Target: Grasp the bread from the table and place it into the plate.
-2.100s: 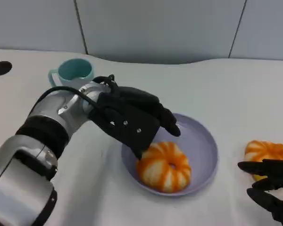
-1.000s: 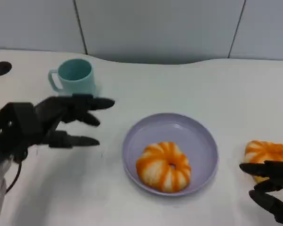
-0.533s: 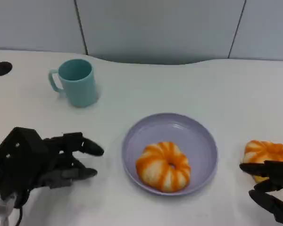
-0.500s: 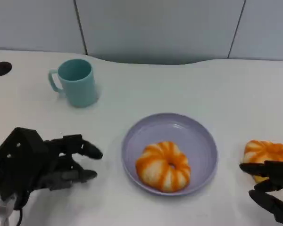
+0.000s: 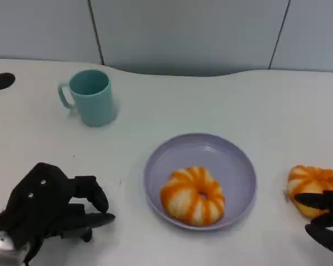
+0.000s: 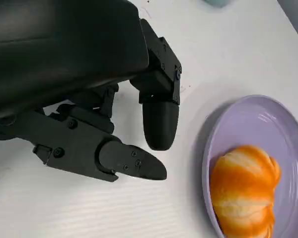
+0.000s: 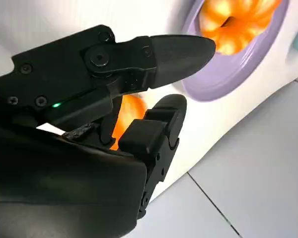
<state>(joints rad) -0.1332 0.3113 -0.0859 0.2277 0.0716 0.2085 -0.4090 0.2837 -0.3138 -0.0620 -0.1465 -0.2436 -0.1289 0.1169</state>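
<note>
Nearest the robot, the left hand (image 5: 47, 213) is resting low over the table (image 5: 211, 100) at the near left, holding nothing — its fingers (image 6: 154, 116) are loosely curled and parted, and the left wrist view is showing bare tabletop beneath them. At the near right, the right hand (image 5: 328, 224) is hovering just on the robot's side of the second bread (image 5: 312, 187), its fingers (image 7: 176, 49) spread and not closing on anything; whether they are touching the roll, the pictures are not making clear.

A little further in, the purple plate (image 5: 241, 160) is sitting mid-table with one orange-and-white bread (image 5: 192, 195) lying inside it, toward its near rim. So one placement is looking finished. The second bread is lying on the table just beside the plate on its right, apart from the rim — that piece is looking like what is left: grasping it, lifting it and setting it in the plate next to the first.

Farthest back, on the left, a teal mug (image 5: 90, 97) is standing upright, well apart from everything else.
</note>
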